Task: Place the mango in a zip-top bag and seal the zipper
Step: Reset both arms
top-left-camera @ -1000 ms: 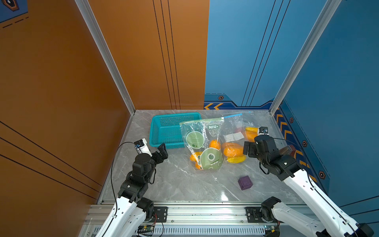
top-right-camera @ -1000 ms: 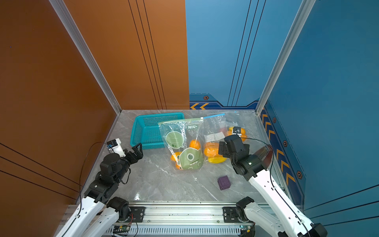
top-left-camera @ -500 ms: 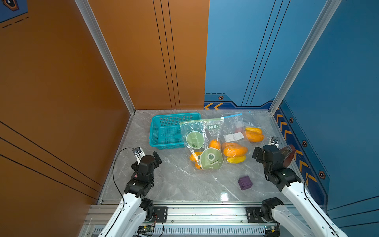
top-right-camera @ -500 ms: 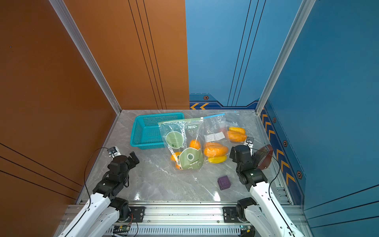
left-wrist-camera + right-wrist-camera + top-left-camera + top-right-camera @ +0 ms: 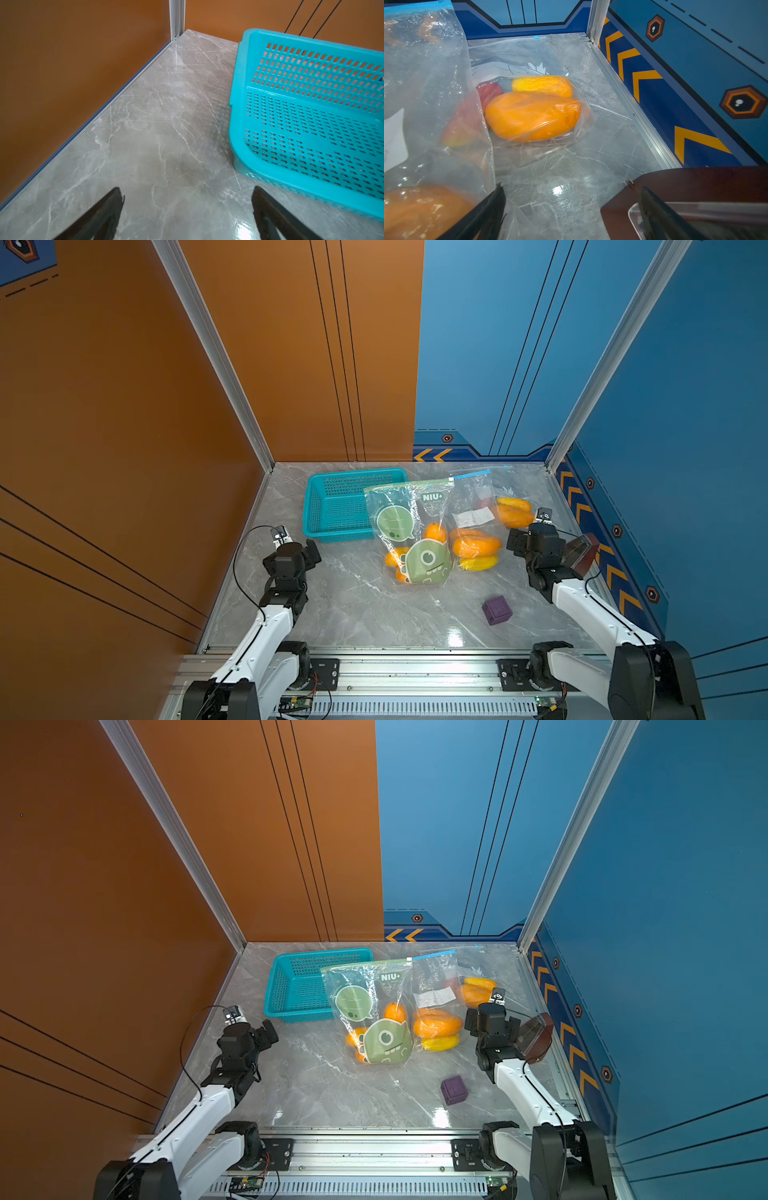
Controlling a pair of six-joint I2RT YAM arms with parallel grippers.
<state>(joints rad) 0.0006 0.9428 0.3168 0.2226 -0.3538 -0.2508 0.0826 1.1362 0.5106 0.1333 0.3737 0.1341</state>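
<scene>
Apparently near done: mango (image 5: 532, 116) bagged in zip-top bag (image 5: 519, 60) just ahead of right gripper (image 5: 572, 188), zipper (image 5: 536, 37) seal unconfirmed; both it and left gripper (image 5: 187, 188) spread wide, grasping nothing.

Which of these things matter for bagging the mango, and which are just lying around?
Job: orange mangoes; clear plastic bag with blue zipper; clear plastic bag printed with green cartoons.
Lying about: teal perforated plastic basket; small purple cube; dark red box.
</scene>
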